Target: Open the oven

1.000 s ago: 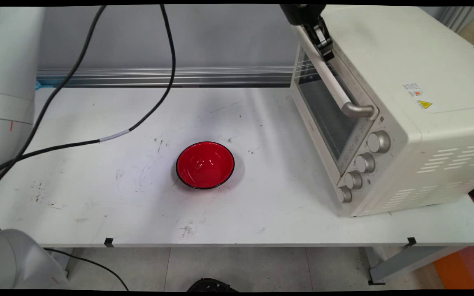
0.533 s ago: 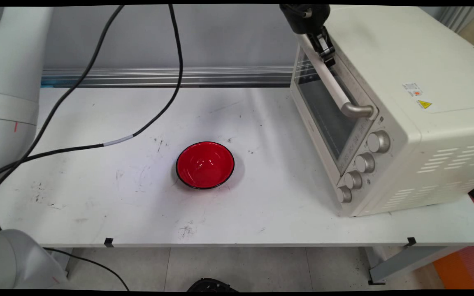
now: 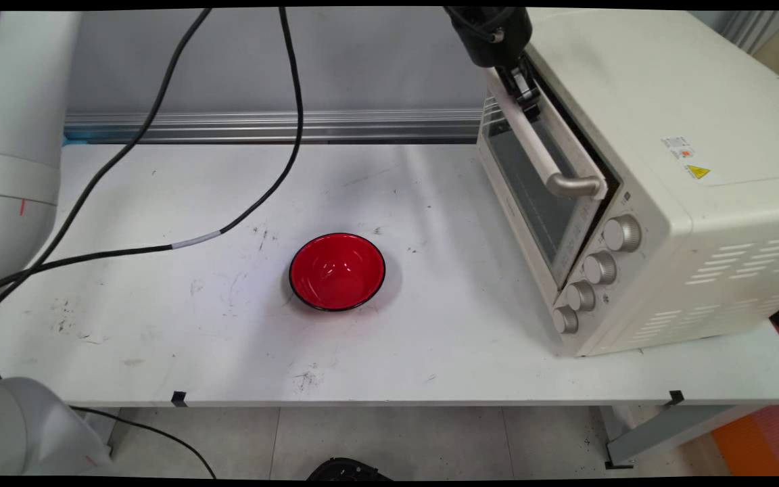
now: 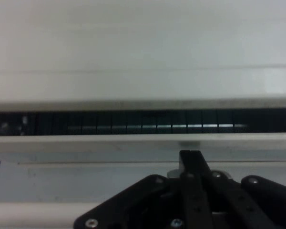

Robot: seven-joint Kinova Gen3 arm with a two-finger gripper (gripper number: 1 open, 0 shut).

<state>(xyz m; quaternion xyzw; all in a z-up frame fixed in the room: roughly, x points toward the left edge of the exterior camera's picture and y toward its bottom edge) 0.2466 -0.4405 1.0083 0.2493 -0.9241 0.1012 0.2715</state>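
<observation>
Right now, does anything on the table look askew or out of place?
Only the oven door: it stands slightly ajar at its top edge, with the gripper on its handle. The red bowl sits upright and empty.

We see a white table [image 3: 159, 338], its top scuffed with dark marks, and 2 things stand directly on it. A red bowl [image 3: 337, 270] with a black rim sits upright near the middle, and a cream toaster oven [image 3: 667, 203] stands on the right side, well apart from the bowl. A black cable [image 3: 126, 251] trails over the left part of the top.
</observation>
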